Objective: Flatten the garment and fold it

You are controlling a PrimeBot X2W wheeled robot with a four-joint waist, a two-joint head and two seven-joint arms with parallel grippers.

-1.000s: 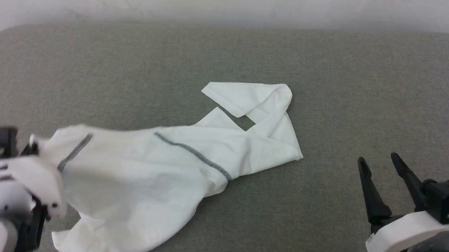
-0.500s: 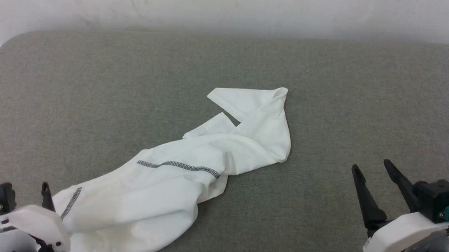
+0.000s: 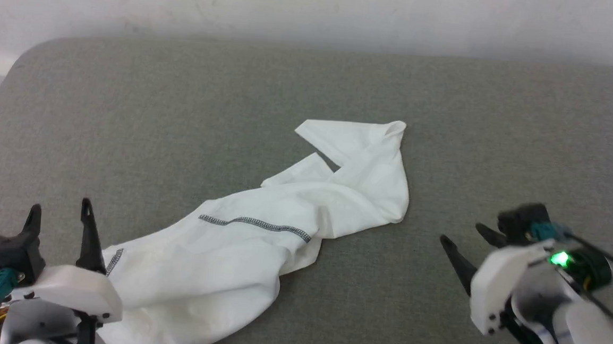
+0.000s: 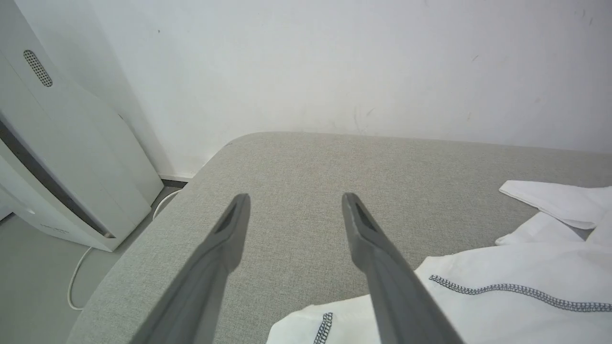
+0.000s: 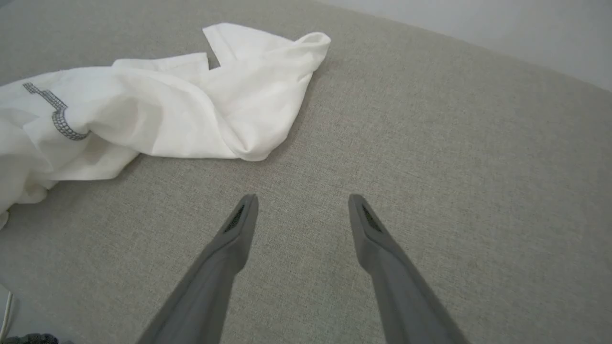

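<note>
The left gripper [image 3: 60, 211], two long dark fingers on a white wrist, stands just beside the near-left end of the large white thin-fabric T-shirt [image 3: 237, 253]. Its fingers are spread wide with nothing between them. Seen from its own wrist, the left gripper [image 4: 295, 200] has one finger crossing in front of the T-shirt [image 4: 502, 306]; I cannot tell whether it touches the cloth. The shirt lies crumpled in a long diagonal band on the grey fabric-covered tabletop [image 3: 183, 106]. Dark grey zigzag stitching [image 3: 255, 223] runs across its middle, and its far-right end is folded into a pointed flap. Right of the shirt and well apart from it, the right gripper [image 3: 462, 236] hovers, fingers likewise wide and empty, angled toward the shirt's folded end.
</note>
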